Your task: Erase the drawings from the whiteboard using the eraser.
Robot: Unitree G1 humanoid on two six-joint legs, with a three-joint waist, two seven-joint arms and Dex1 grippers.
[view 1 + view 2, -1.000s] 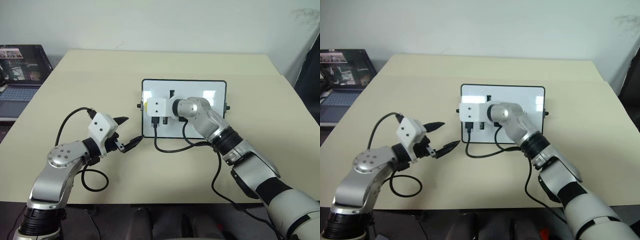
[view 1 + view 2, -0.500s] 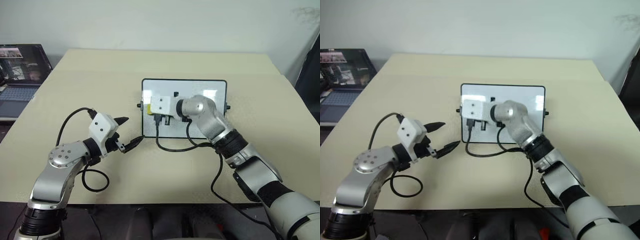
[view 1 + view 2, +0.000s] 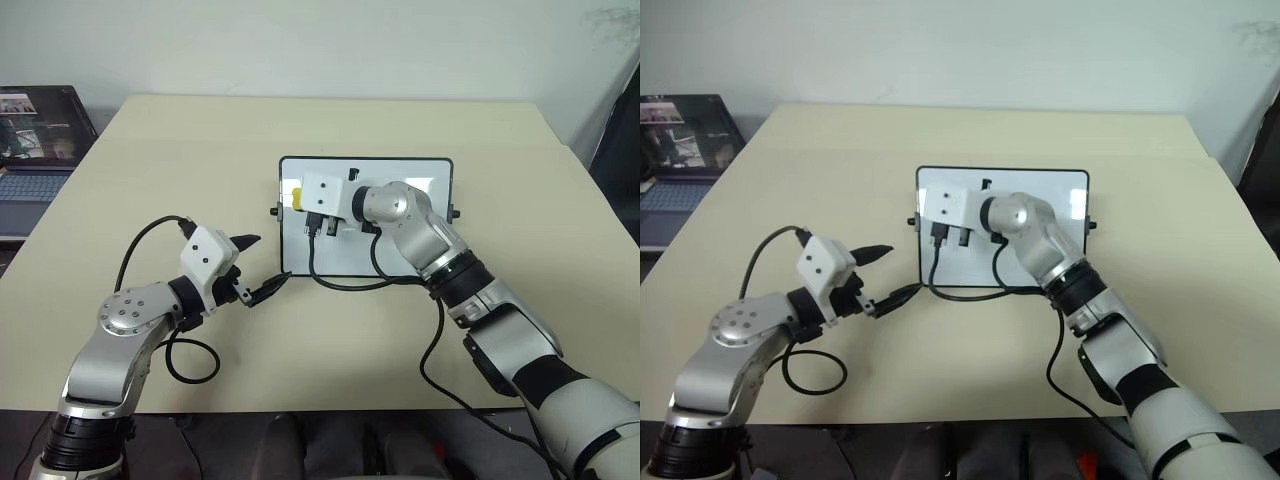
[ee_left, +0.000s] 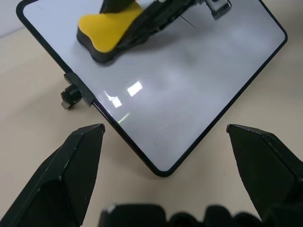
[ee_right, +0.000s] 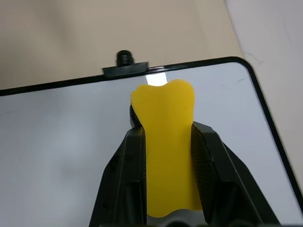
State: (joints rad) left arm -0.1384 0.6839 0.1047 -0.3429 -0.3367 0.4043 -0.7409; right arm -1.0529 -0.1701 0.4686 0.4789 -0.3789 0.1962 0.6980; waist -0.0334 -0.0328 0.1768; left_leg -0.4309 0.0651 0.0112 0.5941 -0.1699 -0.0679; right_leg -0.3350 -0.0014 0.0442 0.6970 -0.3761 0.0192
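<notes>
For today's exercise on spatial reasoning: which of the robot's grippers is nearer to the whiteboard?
Right. The right gripper holds the eraser over the whiteboard; the left gripper hovers just off its near left corner, jaws open.

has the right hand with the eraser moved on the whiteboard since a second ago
Yes. The right hand, shut on the eraser, has slid from the whiteboard's middle left toward its far left corner.
</notes>
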